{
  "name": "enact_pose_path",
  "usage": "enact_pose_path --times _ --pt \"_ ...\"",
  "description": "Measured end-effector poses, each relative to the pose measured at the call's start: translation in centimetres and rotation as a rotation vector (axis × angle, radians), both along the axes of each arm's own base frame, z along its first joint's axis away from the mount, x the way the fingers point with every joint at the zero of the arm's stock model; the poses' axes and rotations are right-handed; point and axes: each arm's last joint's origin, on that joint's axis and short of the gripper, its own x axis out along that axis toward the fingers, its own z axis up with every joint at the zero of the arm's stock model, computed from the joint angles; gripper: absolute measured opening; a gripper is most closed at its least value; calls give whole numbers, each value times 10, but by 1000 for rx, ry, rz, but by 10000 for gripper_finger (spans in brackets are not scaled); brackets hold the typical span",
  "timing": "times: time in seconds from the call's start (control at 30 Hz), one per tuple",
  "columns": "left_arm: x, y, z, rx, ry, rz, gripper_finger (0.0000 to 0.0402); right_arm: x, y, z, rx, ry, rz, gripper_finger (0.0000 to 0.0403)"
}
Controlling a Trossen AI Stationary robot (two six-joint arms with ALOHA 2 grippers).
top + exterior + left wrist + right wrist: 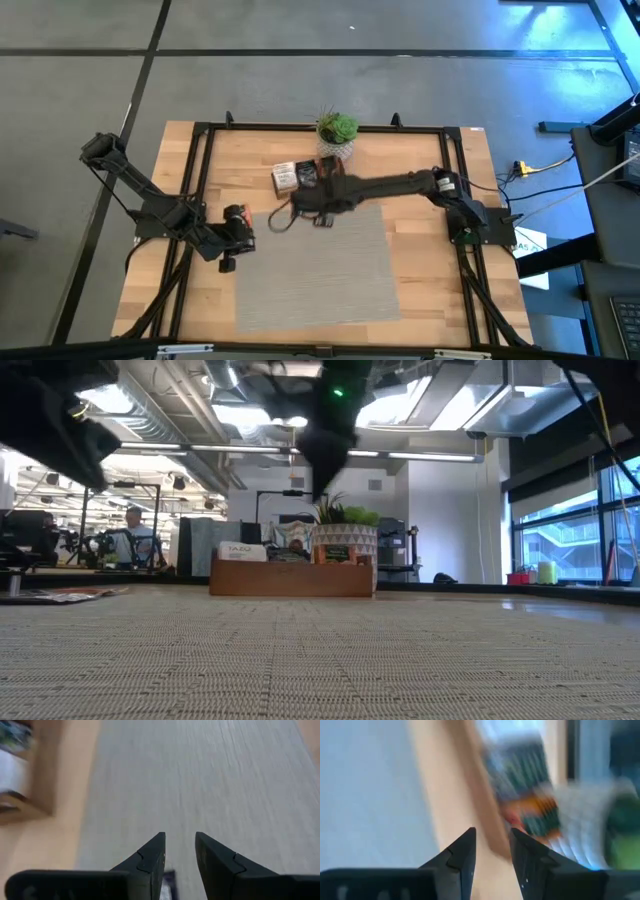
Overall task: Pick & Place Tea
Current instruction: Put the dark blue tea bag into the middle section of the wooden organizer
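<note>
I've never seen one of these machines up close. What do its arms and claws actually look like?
Both arms are slim, jointed and dark, trailing black cables. The left gripper and right gripper each end in two matte black wedge-shaped fingers with a notched seam along the side.

My claw (179, 851) hangs over the grey mat (200, 775), its two dark fingers (150, 860) apart with nothing between them. A small dark packet (168, 885) peeks out beneath one finger. A wooden tray (35, 775) sits on the table (45, 850) beside the mat.
</note>
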Motion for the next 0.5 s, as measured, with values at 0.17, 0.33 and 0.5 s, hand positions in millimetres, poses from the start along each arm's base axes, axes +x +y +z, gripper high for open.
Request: enact_pose_path --times 0.17,0.33,0.5 --pt "-4 -3 -4 -158 102 -21 102 24 40 -26 112 -237 198 122" --pt "-8 -12 -8 -214 185 -116 104 41 53 -51 325 -490 424 122" --pt "-12 -21 -17 -182 219 -51 107 50 45 -53 436 -707 434 122"
